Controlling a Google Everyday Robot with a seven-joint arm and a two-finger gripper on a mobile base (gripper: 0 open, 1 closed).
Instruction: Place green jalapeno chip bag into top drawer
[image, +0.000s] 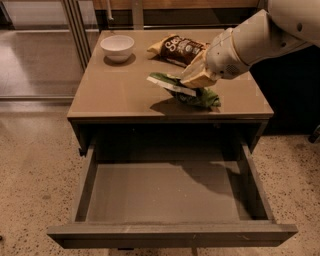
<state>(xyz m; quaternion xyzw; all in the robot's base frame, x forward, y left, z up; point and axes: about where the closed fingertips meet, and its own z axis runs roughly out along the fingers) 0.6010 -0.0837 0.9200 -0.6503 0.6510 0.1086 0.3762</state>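
Hand (196, 80), centre-right, pinched shut on green jalapeno chip bag (182, 91), its left end tipped up off bench (115, 95), prob. ready for carry fwd to open top drawer (165, 192), lower frame.

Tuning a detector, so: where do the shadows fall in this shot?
Camera view: over the right of the tabletop, the gripper holds the green jalapeno chip bag, which throws a dark shadow beneath it; the arm shades the right of the top drawer; the drawer's back, under the tabletop, lies in deep shade.
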